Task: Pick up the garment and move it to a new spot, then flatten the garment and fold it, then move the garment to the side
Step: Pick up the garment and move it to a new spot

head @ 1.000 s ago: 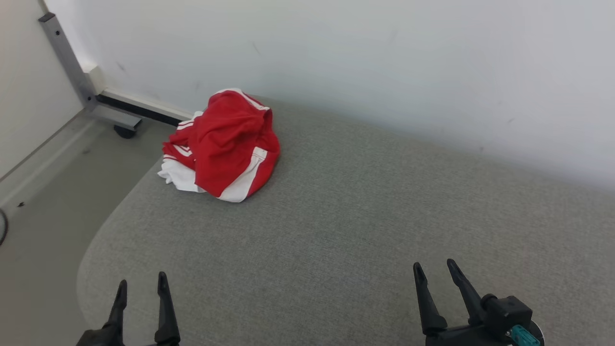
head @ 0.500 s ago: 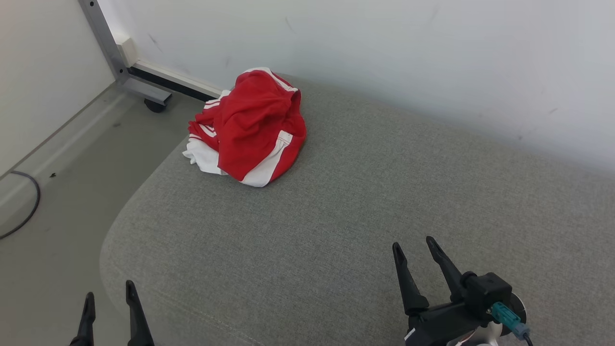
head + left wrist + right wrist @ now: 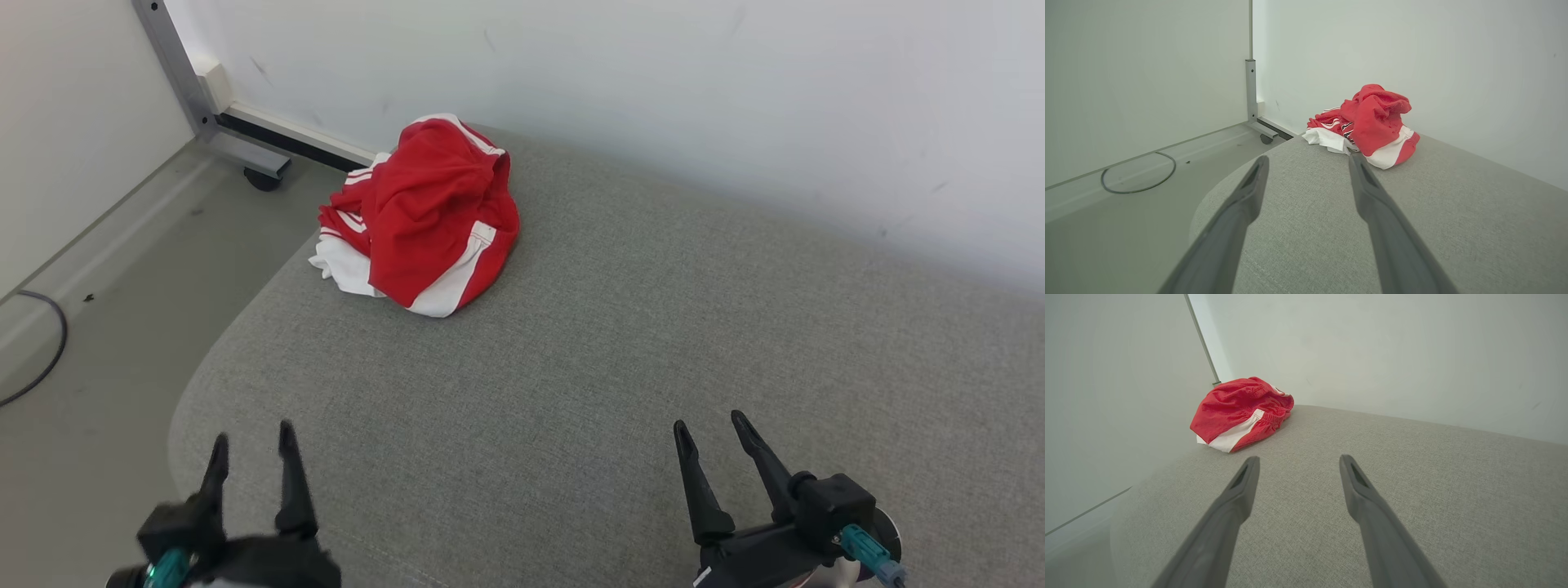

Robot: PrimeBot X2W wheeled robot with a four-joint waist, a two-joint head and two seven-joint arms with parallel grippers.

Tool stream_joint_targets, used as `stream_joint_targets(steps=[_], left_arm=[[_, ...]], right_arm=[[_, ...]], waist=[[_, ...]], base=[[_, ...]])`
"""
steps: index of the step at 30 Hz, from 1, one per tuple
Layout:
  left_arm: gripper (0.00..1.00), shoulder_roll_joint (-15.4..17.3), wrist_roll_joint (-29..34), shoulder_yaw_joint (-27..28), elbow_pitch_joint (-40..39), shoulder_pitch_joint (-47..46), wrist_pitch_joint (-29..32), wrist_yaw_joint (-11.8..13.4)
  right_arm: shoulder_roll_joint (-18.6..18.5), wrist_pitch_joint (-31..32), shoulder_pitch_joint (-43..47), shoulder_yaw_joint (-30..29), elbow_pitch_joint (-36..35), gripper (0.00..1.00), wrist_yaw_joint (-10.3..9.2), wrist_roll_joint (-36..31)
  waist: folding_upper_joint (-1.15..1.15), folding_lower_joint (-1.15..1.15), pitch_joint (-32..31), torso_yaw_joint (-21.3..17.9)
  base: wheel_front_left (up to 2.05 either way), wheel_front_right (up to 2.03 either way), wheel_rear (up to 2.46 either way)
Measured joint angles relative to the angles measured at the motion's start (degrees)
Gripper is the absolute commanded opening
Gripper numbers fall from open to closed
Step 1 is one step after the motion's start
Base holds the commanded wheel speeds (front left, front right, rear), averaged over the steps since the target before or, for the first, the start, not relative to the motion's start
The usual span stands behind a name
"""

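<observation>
The garment point(image 3: 420, 216), red with white stripes and panels, lies crumpled in a heap at the far left corner of the grey fabric-covered surface point(image 3: 588, 367). It sits close to the wall point(image 3: 653, 98) and right at the rounded edge above the floor point(image 3: 106, 327). Bunched like this, none of its edges lie flat, so it probably has to be lifted onto open ground before it can be smoothed. The left pincer point(image 3: 252, 434) hovers over the near left corner of the surface and the right pincer point(image 3: 709, 421) over the near middle. Both are well apart from the garment, with their fingers spread, holding nothing and pointing toward it, which looks like a ready stance for the first reach. The left one is more nearly in line with the heap and seems the likelier to take it. The wide bare stretch between the pincers and the garment would suit as the new spot.
</observation>
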Motion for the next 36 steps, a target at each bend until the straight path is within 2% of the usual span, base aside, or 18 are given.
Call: stream_joint_targets(steps=[3, 9, 11, 13, 17, 20, 25, 31, 36], left_arm=[[1.00, -0.05, -0.14, -2.56, 3.94, -7.20, 2.50, -1.24], [1.00, 0.05, -1.13, -5.36, 15.04, -25.89, 7.55, -1.93], [1.00, 1.08, -1.59, -4.50, 19.14, -31.34, 8.60, -1.96], [1.00, 4.00, -1.46, -4.22, 25.66, -39.41, 12.70, -2.04], [1.00, 6.82, -3.10, -2.65, 32.27, -48.77, 18.28, -3.13], [1.00, 9.33, -4.31, -2.07, 36.75, -53.95, 23.60, -4.16], [1.00, 12.61, -5.97, -0.59, 41.30, -59.55, 27.95, -4.39], [1.00, 13.97, -5.73, -0.48, 45.74, -61.10, 30.63, -0.86], [1.00, 14.63, -4.37, -1.35, 46.55, -61.58, 29.78, 3.10]], right_arm=[[-0.01, 0.48, 0.86, -0.88, -1.19, 1.00, 0.00, -1.08], [-0.03, 3.08, 2.56, -1.37, -6.34, 1.00, 0.00, -3.34], [-0.03, 4.58, 2.05, -0.33, -8.88, 1.00, 0.00, -4.12], [-0.45, 6.89, 0.21, 1.12, -12.83, 1.00, 0.00, -5.59], [-3.04, 9.70, -1.07, 2.09, -17.85, 1.00, 0.00, -5.99], [-4.23, 11.11, -1.21, 2.24, -20.85, 1.00, 0.00, -5.92], [-4.45, 11.77, -0.72, 2.29, -24.93, 1.00, 0.00, -5.66], [-3.99, 11.50, -0.42, 3.50, -26.27, 1.00, 0.00, -5.17], [-3.71, 10.95, -0.49, 3.50, -26.58, 1.00, 0.00, -5.12]], waist=[[0.00, 0.00, 0.49, 0.15], [0.00, 0.01, 3.21, 0.17], [0.00, 0.00, 4.30, -0.21], [0.00, 0.01, 6.15, -1.38], [0.00, 0.01, 9.27, -3.65], [0.01, 0.01, 11.93, -6.09], [0.00, 0.01, 16.83, -11.15], [0.01, 0.02, 22.50, -16.49], [0.01, 0.02, 26.23, -20.17]], base=[[0.00, 0.00, 0.00], [0.00, 0.00, 0.00], [0.00, 0.00, 0.00], [0.00, 0.00, 0.00], [0.00, 0.00, 0.00], [0.00, 0.00, 0.00], [0.00, 0.00, 0.00], [0.00, 0.00, 0.00], [0.00, 0.00, 0.00]])
